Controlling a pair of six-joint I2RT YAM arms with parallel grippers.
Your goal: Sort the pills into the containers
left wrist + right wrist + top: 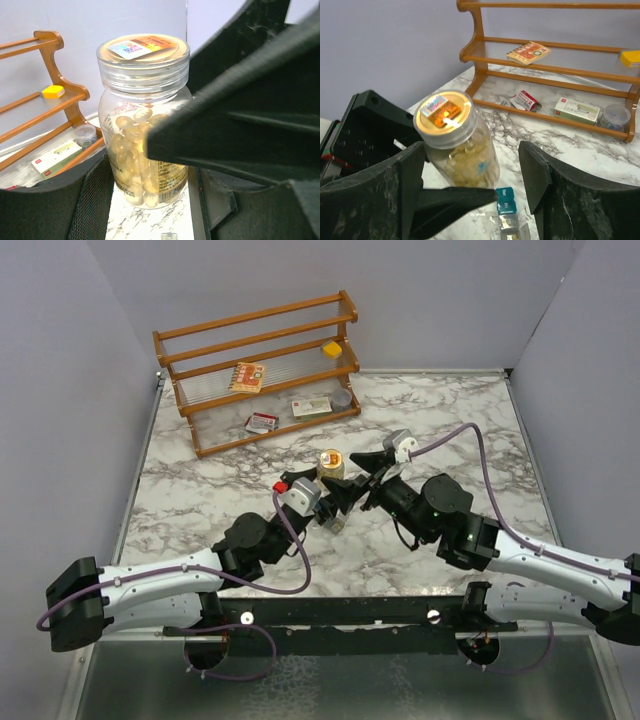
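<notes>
Left jaws grip a clear round jar (131,120).

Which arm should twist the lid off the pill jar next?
Probably right: the right claw stands open around the lid, while the left claw seems to grip the jar below, steadying it.

- The pills (131,142), yellow see-through capsules, are filling a clear jar (457,150) that is held upright above the marble table (200,490), lid on.
- The containers (509,215), 1 teal compartment and grey ones joined in a strip, are lying flat on the table, well below the jar.
</notes>
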